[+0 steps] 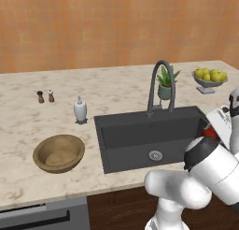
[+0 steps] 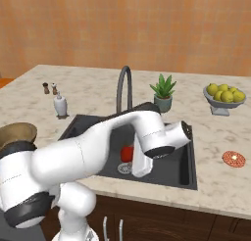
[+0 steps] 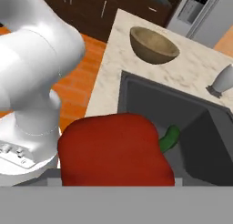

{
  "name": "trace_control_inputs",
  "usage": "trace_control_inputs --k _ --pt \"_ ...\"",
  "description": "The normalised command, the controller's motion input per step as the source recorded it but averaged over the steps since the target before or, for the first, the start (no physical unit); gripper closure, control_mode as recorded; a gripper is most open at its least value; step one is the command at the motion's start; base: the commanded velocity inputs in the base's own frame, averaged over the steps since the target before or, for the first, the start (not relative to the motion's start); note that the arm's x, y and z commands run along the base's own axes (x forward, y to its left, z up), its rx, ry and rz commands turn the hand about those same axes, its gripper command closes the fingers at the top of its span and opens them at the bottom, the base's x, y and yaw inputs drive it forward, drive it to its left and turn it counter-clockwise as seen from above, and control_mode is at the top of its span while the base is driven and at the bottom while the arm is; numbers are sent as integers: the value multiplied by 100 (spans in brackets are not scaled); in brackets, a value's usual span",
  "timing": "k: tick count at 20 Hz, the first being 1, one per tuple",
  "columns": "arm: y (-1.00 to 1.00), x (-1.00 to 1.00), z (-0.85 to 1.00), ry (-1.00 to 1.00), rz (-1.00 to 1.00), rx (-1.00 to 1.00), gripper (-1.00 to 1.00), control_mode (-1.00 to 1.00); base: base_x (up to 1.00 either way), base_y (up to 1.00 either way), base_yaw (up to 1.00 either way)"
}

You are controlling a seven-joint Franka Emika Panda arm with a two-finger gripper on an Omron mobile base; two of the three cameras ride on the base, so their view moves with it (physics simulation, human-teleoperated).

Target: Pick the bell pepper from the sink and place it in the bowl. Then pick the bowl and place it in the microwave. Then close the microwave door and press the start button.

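The bell pepper (image 3: 113, 150), shiny red with a green stem, looms large at the bottom of the hand view and hides the fingertips. From the right base view the bell pepper (image 2: 126, 153) hangs just above the drain of the dark sink (image 2: 188, 172), pressed against my gripper (image 2: 133, 159), which looks shut on it. A sliver of the bell pepper (image 1: 208, 132) peeks past my arm at the sink's (image 1: 135, 135) right end. The wooden bowl (image 1: 59, 153) sits empty on the counter left of the basin, the same bowl (image 3: 154, 45) (image 2: 17, 133). The microwave is out of view.
The arched faucet (image 1: 161, 84) rises behind the basin, with a potted plant (image 1: 165, 85) beside it. A soap dispenser (image 1: 80, 109) and two shakers (image 1: 45, 97) stand at back left. The grey fruit bowl (image 2: 225, 96) and a red-orange disc (image 2: 234, 159) lie to the right.
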Motion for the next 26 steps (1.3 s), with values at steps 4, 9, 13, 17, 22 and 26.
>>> trace_control_inputs --k 4,9,13,17,22,26 --pt "95 -38 71 -1 -11 -15 100 -100 0 0 0" --pt "100 -26 57 0 -9 -6 100 -100 0 0 0" --pt "100 -2 51 1 -3 -2 100 -100 0 0 0" --pt "100 0 40 1 0 -10 100 -100 0 0 0" --pt "100 1 22 16 0 -21 100 -100 0 0 0" --pt "98 18 10 22 0 -16 100 -100 0 0 0"
